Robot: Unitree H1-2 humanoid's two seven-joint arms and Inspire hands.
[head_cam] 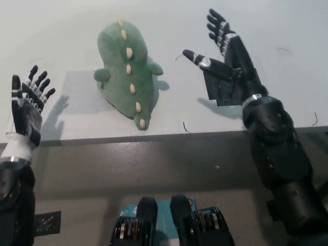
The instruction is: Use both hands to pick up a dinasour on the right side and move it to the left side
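Dinosaur [125, 72] lies free on the table's [287, 31] left part, seemingly delivered. Left hand [26, 105] at its eight o'clock and right hand [225, 51] at three o'clock hover spread-fingered, empty.

The dinosaur [127, 72] lies on the table [287, 25], between left hand [26, 105] and right hand [225, 48].

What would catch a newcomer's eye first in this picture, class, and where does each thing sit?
The green plush dinosaur with cream spots down its back lies alone on the white table, left of centre. Both robot hands are spread open and clear of it: the left hand at the table's near left edge, the right hand raised above a dark square patch.
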